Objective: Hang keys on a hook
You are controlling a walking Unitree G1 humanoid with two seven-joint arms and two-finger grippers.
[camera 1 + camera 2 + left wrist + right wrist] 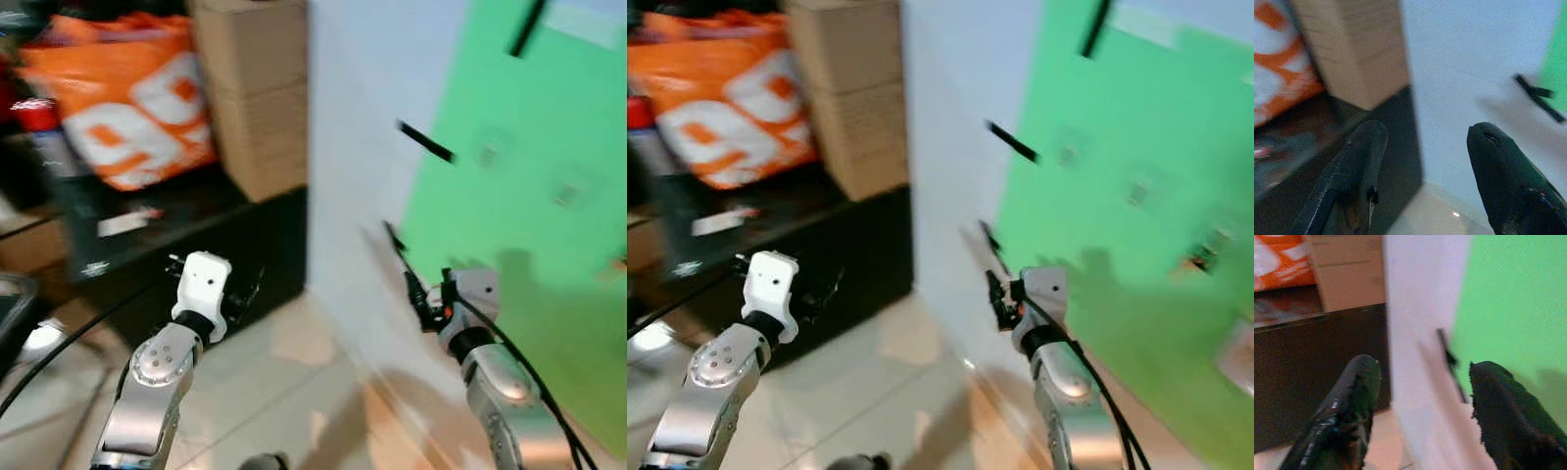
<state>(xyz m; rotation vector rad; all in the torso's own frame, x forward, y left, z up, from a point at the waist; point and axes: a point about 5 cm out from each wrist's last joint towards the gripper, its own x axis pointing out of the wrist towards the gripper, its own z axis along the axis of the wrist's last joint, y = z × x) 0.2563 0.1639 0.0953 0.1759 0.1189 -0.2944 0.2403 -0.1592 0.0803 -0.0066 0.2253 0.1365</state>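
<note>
Task looks barely started. Your left gripper (1422, 181) and right gripper (1422, 416) are both spread wide, holding nothing. Keys: can't locate them. Possible hooks (426, 143) on the wall (362, 147); too blurred to confirm.

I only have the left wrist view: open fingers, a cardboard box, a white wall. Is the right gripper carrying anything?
Observer: No. The right gripper is open with nothing between its fingers. It faces the edge where the white wall meets a green panel.
Operator: Any hooks on that side?
Observer: The head views are blurred. One short black bar sits at the white-green edge, and a second black bar sits higher on the green panel. I cannot tell whether either is a hook.
</note>
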